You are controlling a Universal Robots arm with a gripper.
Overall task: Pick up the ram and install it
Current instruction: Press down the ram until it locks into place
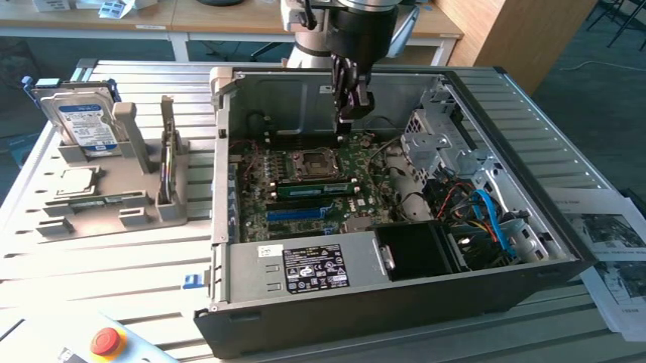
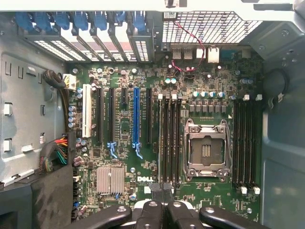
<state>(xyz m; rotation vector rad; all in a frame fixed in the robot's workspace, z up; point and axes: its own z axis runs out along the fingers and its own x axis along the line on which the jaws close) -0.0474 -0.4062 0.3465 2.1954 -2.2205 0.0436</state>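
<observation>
Gripper [image 1: 347,122] hangs down into the open computer case [image 1: 404,299], fingers pressed together with nothing between them. The wrist view agrees: gripper [image 2: 162,193] closed tip to tip above the motherboard [image 2: 143,167]. It sits at one end of the dark memory slots [image 2: 169,138] that run beside the empty CPU socket [image 2: 206,150].

Ram [image 1: 315,189] is a green stick standing on its long edge along a slot of the motherboard [image 1: 368,162]. In the exterior view it is just at 6 o'clock of the CPU socket [image 1: 308,161]. It is not in the gripper, whose fingertips are at about 1 o'clock of it and apart from it. Cannot tell whether the stick is pressed fully home. A blue slot [image 1: 302,214] runs parallel to it, just at 6 o'clock of the ram.

Other things in the exterior view:
- A power supply [image 1: 302,268] with a black label fills the 6 o'clock end of the case.
- Blue and orange cables [image 1: 485,219] are bundled at 4 o'clock of the socket.
- A grey holder [image 1: 151,208] sits on the slatted table [image 1: 111,253] at 9 o'clock of the case.
- The holder carries a blue-labelled hard drive [image 1: 86,125] upright, with a silver processor chip [image 1: 76,181] lying flat at 6 o'clock of the drive.
- A red button [image 1: 106,342] is at 7 o'clock of the case.
- Papers [image 1: 610,253] lie at 3 o'clock of the case.
</observation>
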